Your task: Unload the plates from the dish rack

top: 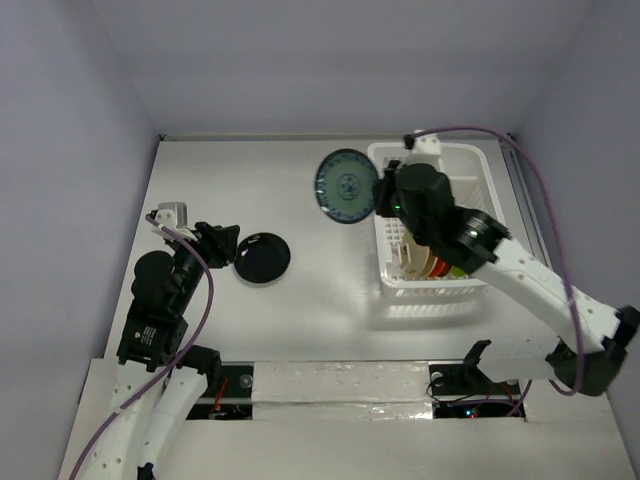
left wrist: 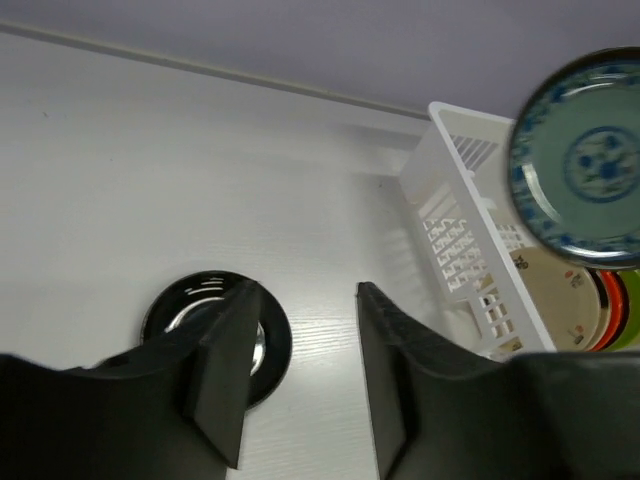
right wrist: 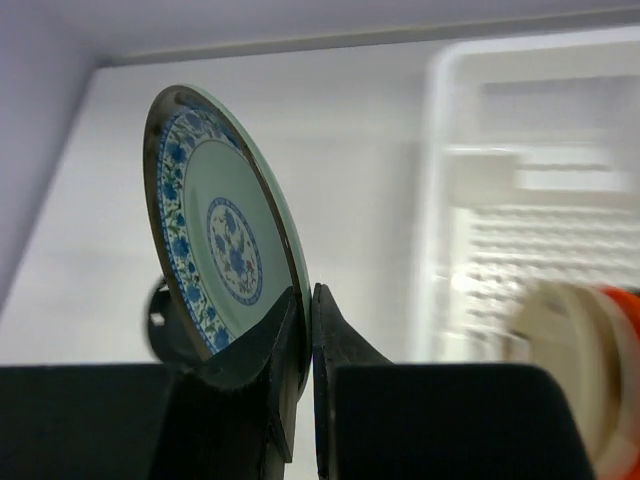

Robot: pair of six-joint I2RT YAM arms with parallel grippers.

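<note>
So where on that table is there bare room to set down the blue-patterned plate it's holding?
Bare table lies between the black plate and the dish rack, and along the far edge left of the held teal plate. Crowded: inside the rack, and around the left end effector by the black plate.

The right gripper [top: 380, 195] clamps the teal plate [top: 345, 186] by its rim at the far-left corner of the rack [top: 430, 288]. The plate's face is turned toward the camera. A cream plate [top: 413, 260] and an orange-red plate [top: 438, 268] stand on edge in the rack's near end. A black dish [top: 262, 257] lies on the table [top: 250, 170], well left of the rack. The left gripper [top: 228, 245] sits just left of the dish.
</note>
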